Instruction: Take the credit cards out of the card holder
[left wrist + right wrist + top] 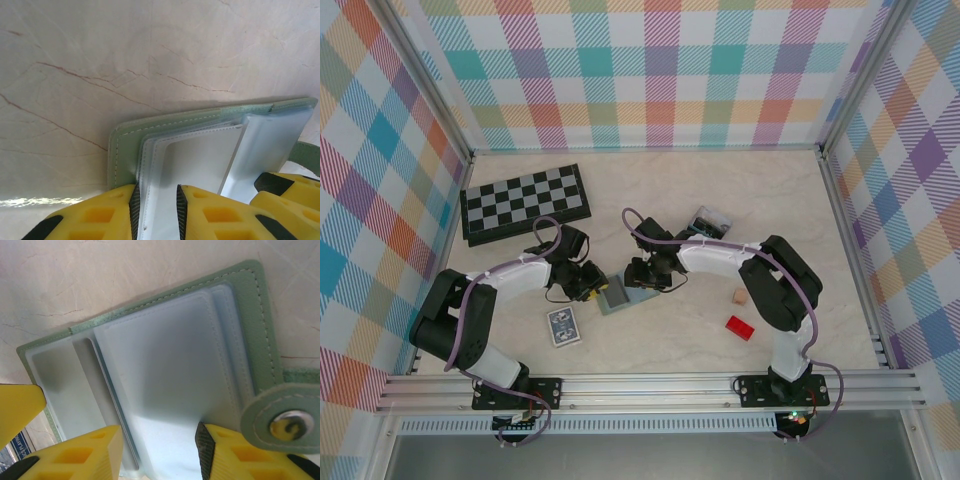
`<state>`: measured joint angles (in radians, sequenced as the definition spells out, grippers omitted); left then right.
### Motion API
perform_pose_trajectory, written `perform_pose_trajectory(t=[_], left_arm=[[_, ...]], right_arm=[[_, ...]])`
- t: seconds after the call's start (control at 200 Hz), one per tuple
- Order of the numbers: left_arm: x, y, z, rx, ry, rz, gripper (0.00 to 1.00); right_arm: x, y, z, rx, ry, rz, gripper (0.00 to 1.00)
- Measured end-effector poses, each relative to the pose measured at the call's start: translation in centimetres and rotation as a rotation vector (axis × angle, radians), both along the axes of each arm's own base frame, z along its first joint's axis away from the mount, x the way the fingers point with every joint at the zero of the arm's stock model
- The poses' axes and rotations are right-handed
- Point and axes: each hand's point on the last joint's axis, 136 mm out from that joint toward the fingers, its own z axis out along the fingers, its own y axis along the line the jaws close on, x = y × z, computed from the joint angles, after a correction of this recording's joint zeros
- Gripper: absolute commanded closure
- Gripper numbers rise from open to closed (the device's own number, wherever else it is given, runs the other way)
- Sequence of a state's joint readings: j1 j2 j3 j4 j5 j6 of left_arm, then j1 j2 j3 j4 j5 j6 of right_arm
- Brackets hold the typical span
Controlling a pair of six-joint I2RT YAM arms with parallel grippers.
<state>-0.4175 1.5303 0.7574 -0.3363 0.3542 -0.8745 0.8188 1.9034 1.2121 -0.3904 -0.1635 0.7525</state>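
Note:
The grey-green card holder [617, 298] lies open on the table between both arms. In the left wrist view its cover [125, 150] frames clear sleeves holding a pale credit card [200, 160]. My left gripper [156, 192] stands over the sleeves' stitched edge, jaws a little apart, gripping nothing that I can see. My right gripper [160, 430] is partly open over the other panel [165, 365], next to the snap tab [285, 422]. A thin card edge [107, 405] shows inside a sleeve there. From above, the left gripper [592, 285] and right gripper [642, 278] flank the holder.
A chessboard [525, 203] lies at the back left. A blue-and-white card pack [563, 326] sits just left of the holder. A clear tray [708, 221] is behind the right arm. A tan block [740, 296] and a red block [740, 327] lie to the right.

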Motion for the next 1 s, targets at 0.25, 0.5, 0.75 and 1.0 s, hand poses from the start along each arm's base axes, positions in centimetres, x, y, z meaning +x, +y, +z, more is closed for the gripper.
perform_pose_trajectory(t=[0.25,0.5,0.75,1.0], left_arm=[[-0.1,-0.4,0.2,-0.025,0.0,-0.016,0.77],[-0.1,-0.8,0.6,-0.04,-0.01,-0.051,0.83],[0.3,-0.9,1.3,-0.029,-0.033,-0.09,0.73],[0.1,-0.4,1.3,0.009,-0.024,-0.101,0.68]], right_arm=[[-0.1,0.0,-0.1,0.002,0.005,0.002,0.55],[-0.1,0.0,-0.2,0.0,0.007,0.002,0.55],[-0.1,0.0,-0.2,0.0,0.007,0.002,0.55],[-0.1,0.0,-0.2,0.0,0.007,0.002,0.55]])
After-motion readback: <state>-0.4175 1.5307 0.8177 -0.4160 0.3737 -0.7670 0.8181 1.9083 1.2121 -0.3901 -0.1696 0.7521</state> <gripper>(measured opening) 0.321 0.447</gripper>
